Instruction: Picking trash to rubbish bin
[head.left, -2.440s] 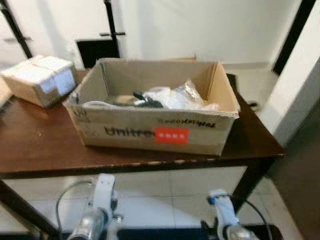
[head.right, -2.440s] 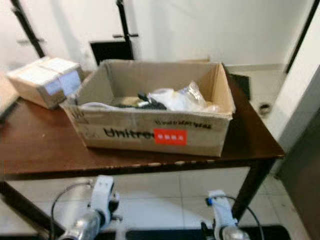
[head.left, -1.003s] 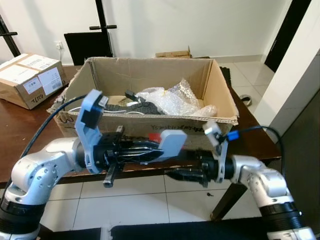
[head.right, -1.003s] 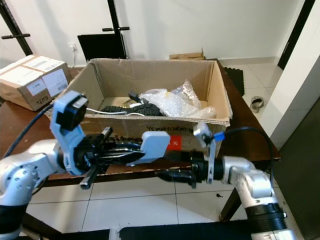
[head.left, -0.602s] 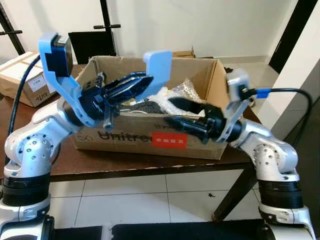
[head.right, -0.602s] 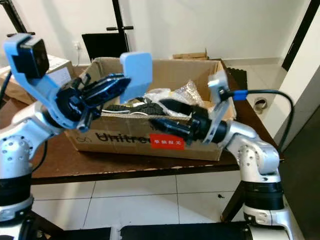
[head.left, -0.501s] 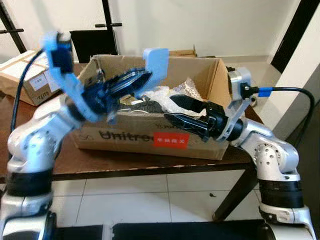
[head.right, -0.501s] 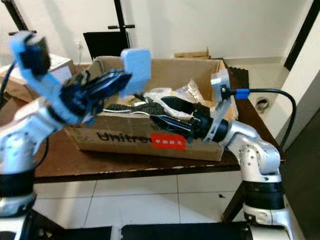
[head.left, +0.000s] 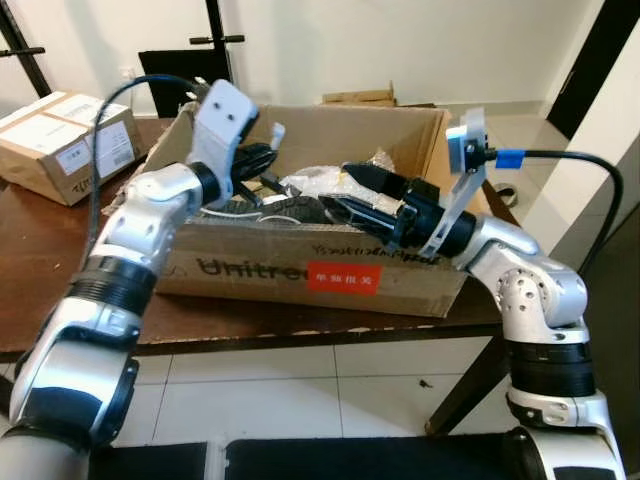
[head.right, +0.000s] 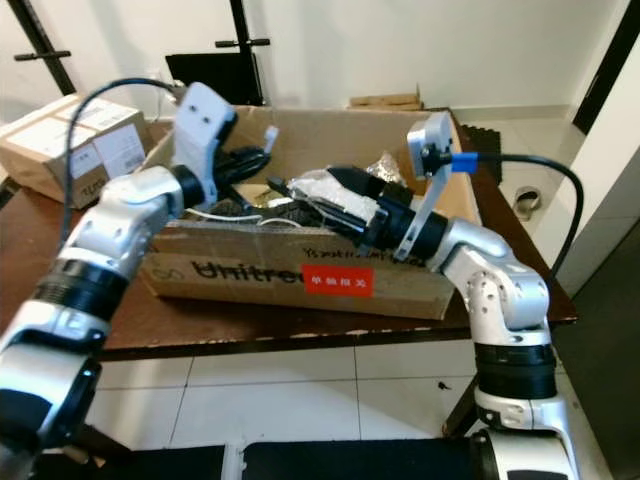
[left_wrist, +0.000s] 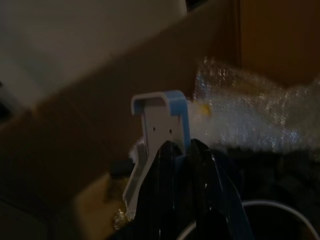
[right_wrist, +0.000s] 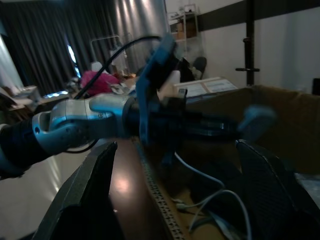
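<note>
Cardboard box (head.left: 300, 265) sits open on a dark wooden table (head.left: 40, 290), holding the trash — crumpled bubble wrap (head.right: 345, 185), a white cable (head.right: 225, 213), a dark flat item beneath them. The box serves as the rubbish bin. A smaller sealed parcel (head.left: 65, 140) stands well apart on the table's left end.

Both arms reach into the box. Left gripper (head.left: 262, 160) is over the left rear of the box, near the inner wall; in the left wrist view its black fingers (left_wrist: 170, 165) lie close together, almost touching, with a white and light-blue plastic bracket between them — reads as closed and holding it. Right gripper (head.left: 355, 190) comes in from the right rim and points leftward over the wrap; in the right wrist view its two fingers (right_wrist: 95, 195) stand wide apart, so it is spread open, holding nothing.

Judgement: step in hand is the first grasp, task barely begun. To do it well — open the left fingers only when the bracket is well inside the rim. The two grippers are near each other inside the box; collision looks the main risk, so work one arm at a time.
</note>
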